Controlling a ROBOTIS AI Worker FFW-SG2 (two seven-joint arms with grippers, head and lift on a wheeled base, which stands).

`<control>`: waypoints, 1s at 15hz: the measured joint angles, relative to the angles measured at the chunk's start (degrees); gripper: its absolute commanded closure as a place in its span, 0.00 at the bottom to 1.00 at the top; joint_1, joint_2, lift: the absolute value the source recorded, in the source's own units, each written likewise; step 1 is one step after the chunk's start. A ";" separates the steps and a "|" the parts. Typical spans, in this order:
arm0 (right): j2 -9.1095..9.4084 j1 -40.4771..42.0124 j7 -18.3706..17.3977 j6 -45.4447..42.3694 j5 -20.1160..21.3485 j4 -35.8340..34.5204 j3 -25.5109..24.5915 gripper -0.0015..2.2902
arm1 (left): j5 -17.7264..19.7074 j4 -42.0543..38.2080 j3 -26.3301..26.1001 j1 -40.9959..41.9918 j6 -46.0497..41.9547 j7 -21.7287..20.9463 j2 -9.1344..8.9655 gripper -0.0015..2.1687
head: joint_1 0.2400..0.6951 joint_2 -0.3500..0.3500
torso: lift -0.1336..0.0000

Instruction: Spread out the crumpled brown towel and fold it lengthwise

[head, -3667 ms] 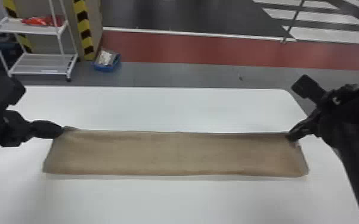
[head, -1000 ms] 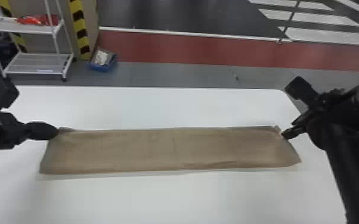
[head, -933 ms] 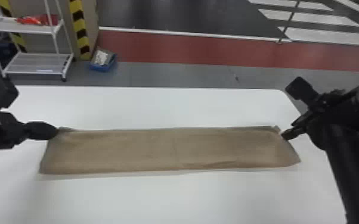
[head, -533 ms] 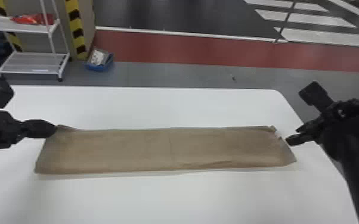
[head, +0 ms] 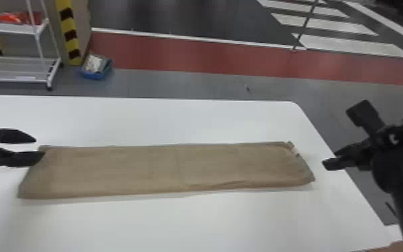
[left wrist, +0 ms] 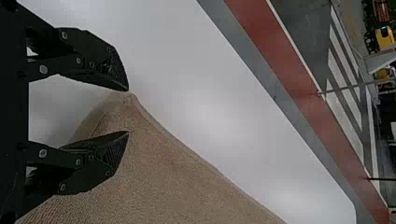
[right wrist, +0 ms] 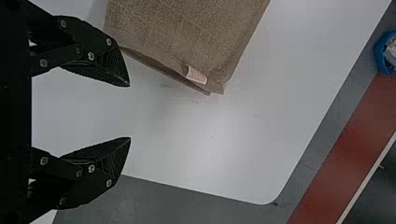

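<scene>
In the head view the brown towel [head: 170, 171] lies as a long flat strip across the table, its near edge slightly rippled toward the right. My left gripper [head: 38, 147] stands open at the towel's far left corner. The left wrist view has that gripper [left wrist: 128, 111] with its fingers parted around the corner of the towel [left wrist: 168, 177]. Off the towel's right end, near the table's right edge, is my right gripper [head: 328, 159]. Seen from the right wrist, this gripper [right wrist: 130, 112] is open with nothing between its fingers, beside the towel end [right wrist: 187, 37] bearing a white tag.
The white table [head: 190, 224] has its right edge beneath the right gripper. Beyond the far edge, a white wheeled rack [head: 16, 68] and a blue bin [head: 96, 68] stand on the floor. Another brown piece [head: 391, 247] shows at the bottom right.
The right gripper has moved away to the right from the towel's end. The left gripper has opened at its corner. The head view has shifted slightly.
</scene>
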 measured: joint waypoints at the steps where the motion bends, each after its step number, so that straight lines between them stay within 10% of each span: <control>1: 0.07 0.09 -0.07 0.00 -0.23 -0.05 -0.43 0.25 | -0.15 -0.05 0.09 0.04 0.09 0.06 0.06 0.06 | 1.00 0.18 | 0.07; 8: 2.09 0.31 -6.61 -0.62 -3.87 0.18 -2.77 0.25 | -0.44 -1.01 1.70 1.93 0.67 0.66 0.94 0.04 | 1.00 0.20 | 0.07; 15: 4.84 1.33 -5.76 1.33 -7.38 -0.04 -3.29 0.25 | -0.36 -1.74 1.94 2.71 1.01 0.58 0.99 0.04 | 1.00 0.24 | 0.07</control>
